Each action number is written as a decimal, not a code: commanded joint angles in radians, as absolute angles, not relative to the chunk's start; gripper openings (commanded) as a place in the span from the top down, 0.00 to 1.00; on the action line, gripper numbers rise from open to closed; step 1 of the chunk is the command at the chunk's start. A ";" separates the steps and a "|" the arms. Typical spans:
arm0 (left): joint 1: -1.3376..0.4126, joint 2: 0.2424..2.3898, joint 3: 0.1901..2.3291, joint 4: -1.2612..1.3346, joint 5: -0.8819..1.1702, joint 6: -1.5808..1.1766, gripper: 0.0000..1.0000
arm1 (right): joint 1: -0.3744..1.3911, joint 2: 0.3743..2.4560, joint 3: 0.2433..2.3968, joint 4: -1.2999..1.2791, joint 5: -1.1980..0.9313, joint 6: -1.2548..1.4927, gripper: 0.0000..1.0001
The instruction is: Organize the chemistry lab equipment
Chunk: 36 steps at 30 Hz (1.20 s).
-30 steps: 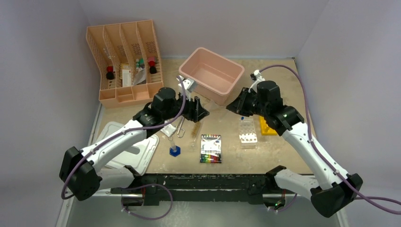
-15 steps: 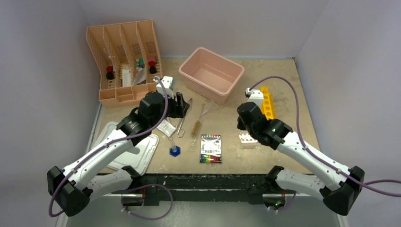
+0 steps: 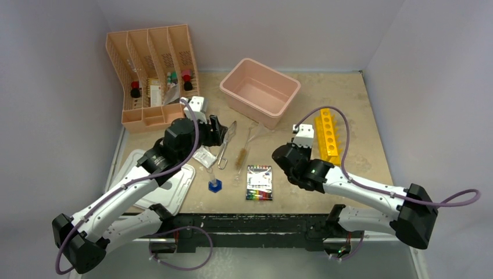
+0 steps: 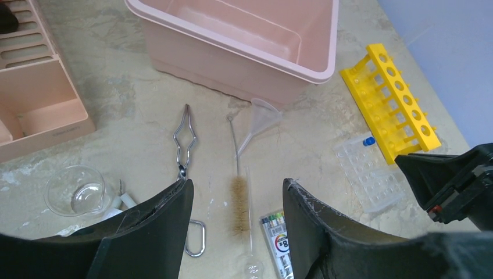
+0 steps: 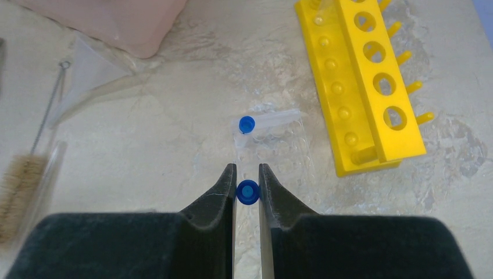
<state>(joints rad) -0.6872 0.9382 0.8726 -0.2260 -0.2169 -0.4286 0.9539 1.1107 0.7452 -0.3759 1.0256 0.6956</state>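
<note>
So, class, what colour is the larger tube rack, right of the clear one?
The rack is bright yellow, clearest in the right wrist view.

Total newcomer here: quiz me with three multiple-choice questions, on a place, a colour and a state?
1. The brown bristle brush lies: A) in the pink tub; B) on the table beside the metal tongs; C) in the yellow rack.
2. The cap of the tube in the right gripper is: A) red; B) green; C) blue.
3. The left gripper is: A) open, empty; B) shut on tongs; C) shut on brush.
Answers: B, it lies flat beside them; C, the wrist view shows blue; A, jaws apart, nothing gripped.
</note>
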 commanded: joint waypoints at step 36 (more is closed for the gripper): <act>-0.685 0.986 0.884 -0.201 -0.218 -0.420 0.42 | 0.779 1.232 0.618 -0.024 0.942 0.632 0.93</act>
<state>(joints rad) -0.6876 0.9905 0.8726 -0.2264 -0.2165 -0.4271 0.7841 1.2045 0.5892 -0.0029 0.9237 0.6003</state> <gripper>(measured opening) 0.574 0.166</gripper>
